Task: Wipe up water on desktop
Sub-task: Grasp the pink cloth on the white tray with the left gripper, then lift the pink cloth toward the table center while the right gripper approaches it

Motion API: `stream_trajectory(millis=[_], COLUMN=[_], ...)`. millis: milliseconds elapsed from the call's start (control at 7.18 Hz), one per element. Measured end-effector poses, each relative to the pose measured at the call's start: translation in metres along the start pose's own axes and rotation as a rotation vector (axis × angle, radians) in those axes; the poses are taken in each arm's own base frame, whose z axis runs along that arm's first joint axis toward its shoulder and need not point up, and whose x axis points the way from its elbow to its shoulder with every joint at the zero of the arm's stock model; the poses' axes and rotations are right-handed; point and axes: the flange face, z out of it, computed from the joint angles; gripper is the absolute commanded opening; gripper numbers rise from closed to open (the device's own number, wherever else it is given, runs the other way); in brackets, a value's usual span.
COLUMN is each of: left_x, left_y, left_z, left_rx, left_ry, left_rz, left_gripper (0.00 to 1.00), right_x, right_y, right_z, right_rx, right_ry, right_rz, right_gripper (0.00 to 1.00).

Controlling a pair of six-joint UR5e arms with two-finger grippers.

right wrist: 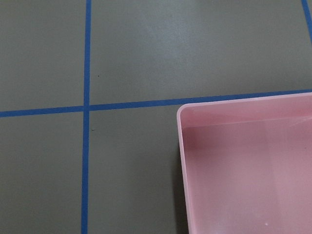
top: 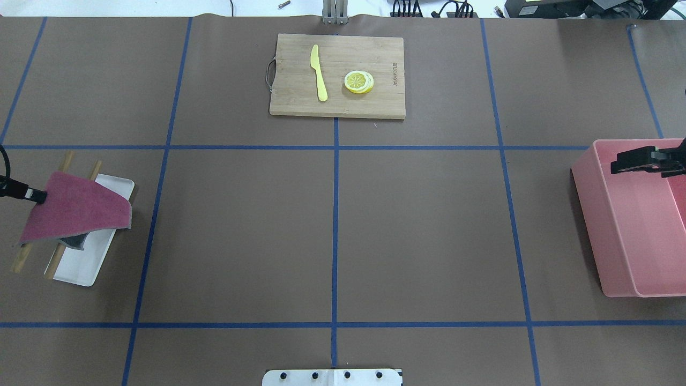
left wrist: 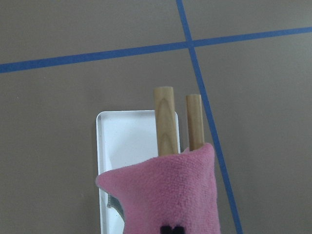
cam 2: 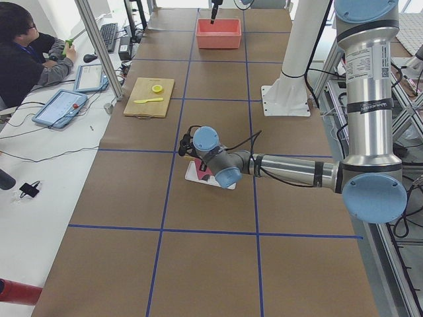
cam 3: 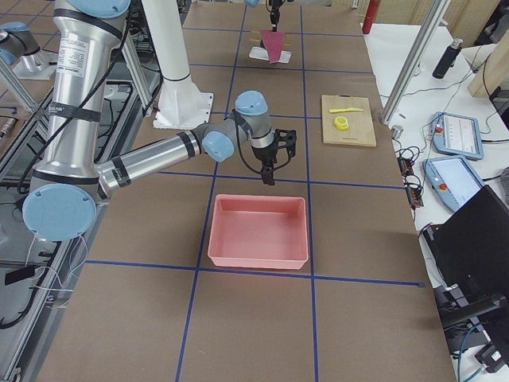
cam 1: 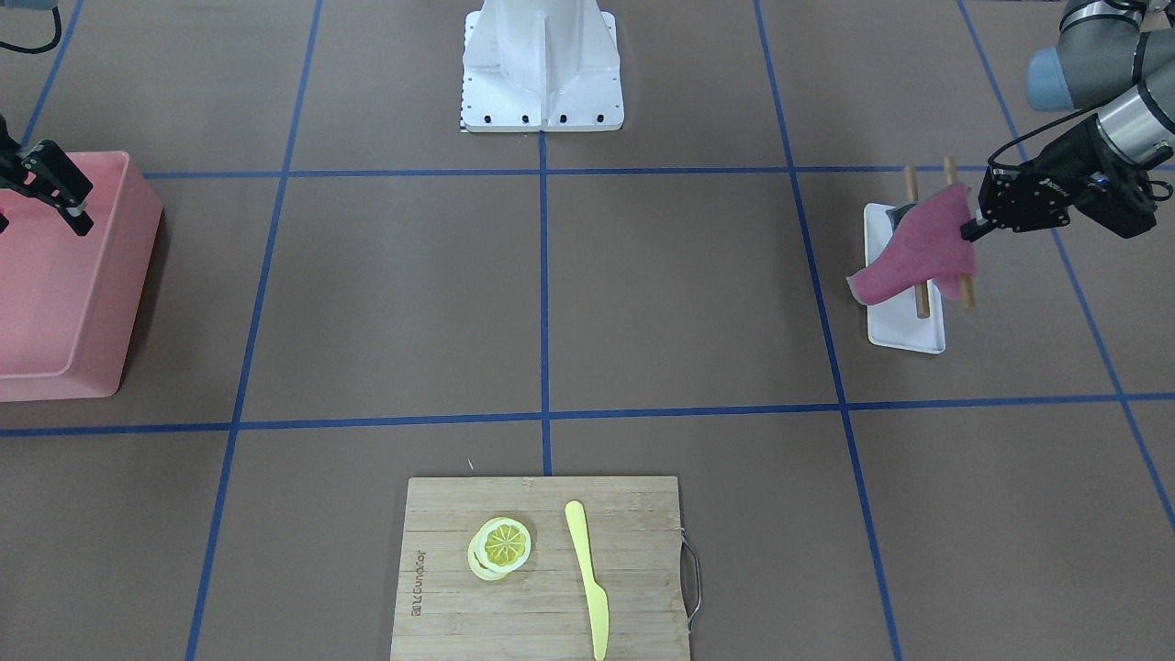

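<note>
Plainly, nearest the robot the matte brown table [top: 241, 236], crossed by thin blue tape lines, shows no puddle, sheen or dark patch in any view. The first hazard is therefore a wipe that lands on a dry stretch and misses the water altogether. Farther out, on the robot's left, the left end effector [cam 1: 971, 229] is clenched on one edge of a magenta fleece cloth [cam 1: 918, 252]. The rest of the cloth hangs over a white rectangular tray [top: 80, 265] and two pale wooden dowels [top: 68, 160] that run lengthwise above it, one past its edge. So thin a grasp could let the cloth slip out once it drags under pressure. The cloth drapes over the dowels; pulling it sideways could shift them or the tray itself. The cloth's own grey underside shows at its lower edge, and it may snag. At the same depth on the other side, the right end effector [cam 1: 73, 209] hangs over the rim of a pink plastic bin [top: 592, 225] with nothing seen in it; its jaws are wide open. Farthest off, a bamboo cutting board [top: 386, 102] carries a yellow plastic knife [top: 319, 75] and a yellow lemon slice [top: 358, 82]. A long sweep toward that edge could knock both about.
</note>
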Motion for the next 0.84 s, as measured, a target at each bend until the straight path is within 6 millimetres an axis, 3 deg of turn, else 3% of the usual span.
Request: stream_trajectory(millis=[139, 279, 418, 557, 836], left_x=[0.010, 0.028, 0.056, 0.088, 0.146], left_y=[-0.008, -0.025, -0.049, -0.074, -0.119], left_z=[-0.005, -0.011, -0.020, -0.028, -0.041], left_rx=[0.014, 0.041, 0.077, 0.115, 0.196], left_ry=[0.010, 0.027, 0.057, 0.093, 0.159], left_rz=[-0.023, -0.083, -0.178, -0.284, -0.471], left_gripper=[0.00, 0.00, 0.00, 0.00, 0.00], right_x=[-0.015, -0.041, -0.085, -0.144, -0.275], right_y=[-0.008, -0.018, -0.026, -0.028, 0.000], right_z=[-0.004, -0.007, -0.007, -0.003, 0.014], right_rx=[0.022, 0.057, 0.107, 0.165, 0.274], right_ry=[-0.020, -0.044, -0.076, -0.116, -0.193], right_rz=[-0.018, -0.050, -0.092, -0.140, -0.246], right_gripper=[1.00, 0.91, 0.92, 0.96, 0.98])
